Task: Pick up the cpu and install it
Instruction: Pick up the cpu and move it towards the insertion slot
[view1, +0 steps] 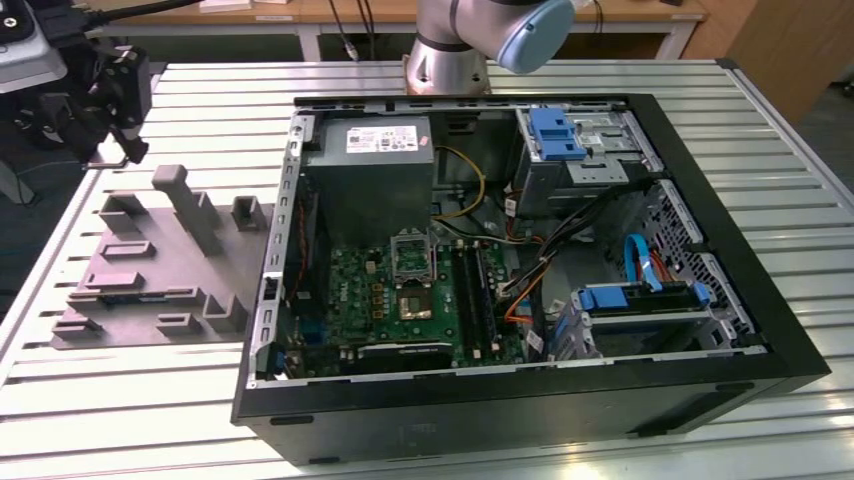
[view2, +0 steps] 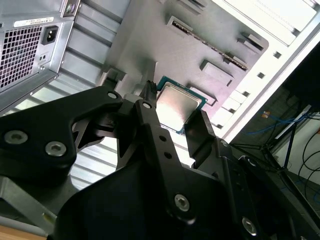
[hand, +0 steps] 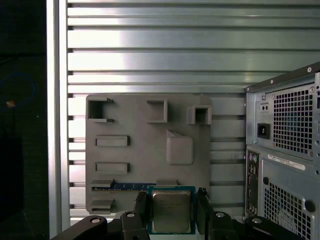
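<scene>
The cpu (hand: 171, 212) is a small square chip with a silvery lid and a green rim. It sits between the two black fingers (hand: 141, 209) of my gripper (hand: 171, 206), which is shut on it. In the second wrist view the cpu (view2: 176, 102) hangs well above the grey fixture plate (view2: 165, 45), and the gripper (view2: 175, 110) holds it by two opposite edges. In the exterior view the gripper (view1: 120, 130) is high over the table's far corner on the exterior view's left, beyond the fixture plate (view1: 147, 280). The motherboard's silver socket frame (view1: 411, 258) lies inside the open computer case (view1: 747, 300).
The fixture plate (hand: 140, 150) has raised blocks and slots, and one slot holds a thin blue-green board (hand: 125, 186). The case's rear panel (hand: 285, 150) with vents and a power inlet stands beside the plate. Inside the case are the power supply (view1: 387, 150), cables and blue drive brackets (view1: 554, 135).
</scene>
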